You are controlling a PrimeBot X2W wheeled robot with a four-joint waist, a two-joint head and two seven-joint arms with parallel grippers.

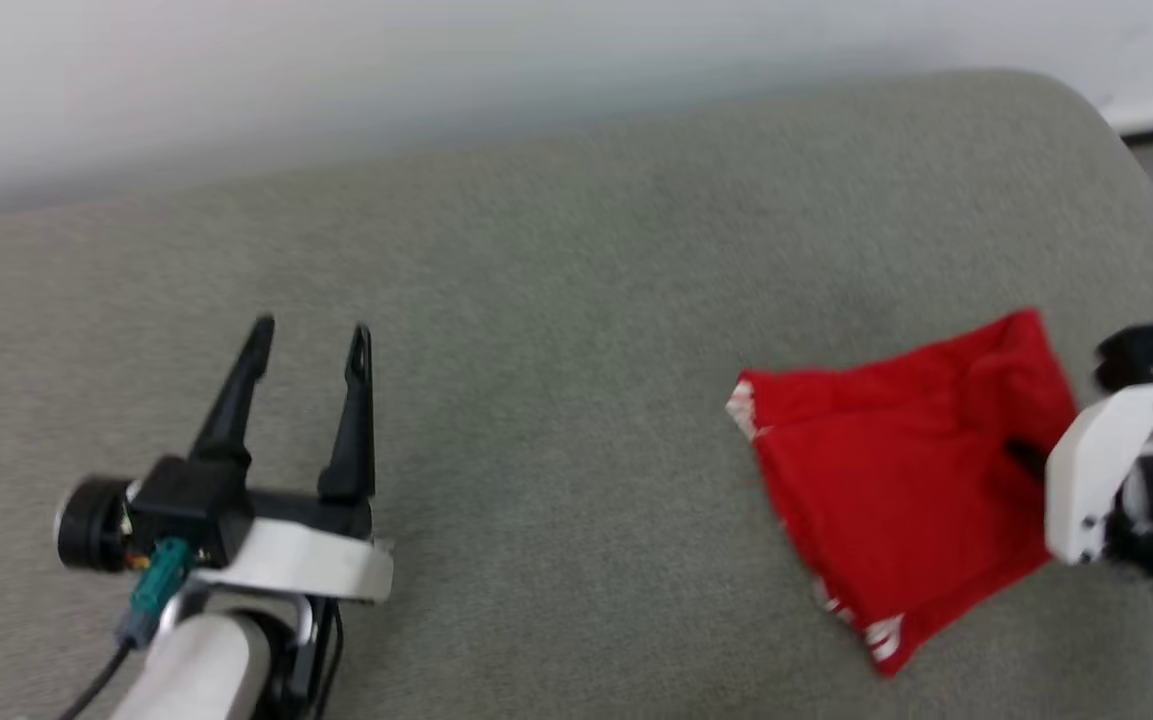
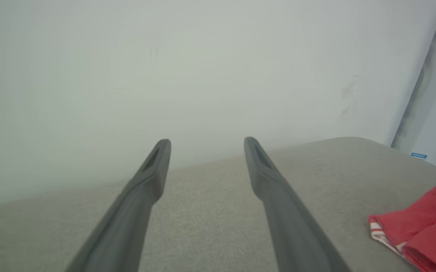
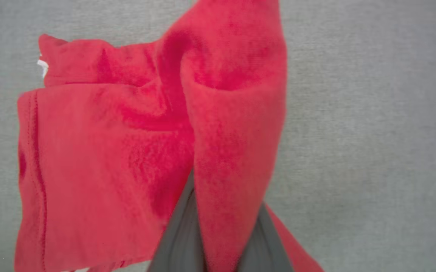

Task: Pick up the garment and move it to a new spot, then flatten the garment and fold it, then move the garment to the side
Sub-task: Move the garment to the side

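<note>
A grey-green cushioned surface takes up most of the head view, with a pale wall along the top. The folded red garment lies at right, one fold pinched by the right gripper. At lower left, the left gripper has its jaws spread. A small blue wall label is too small to read.

Red garment fold inside right claw
</note>
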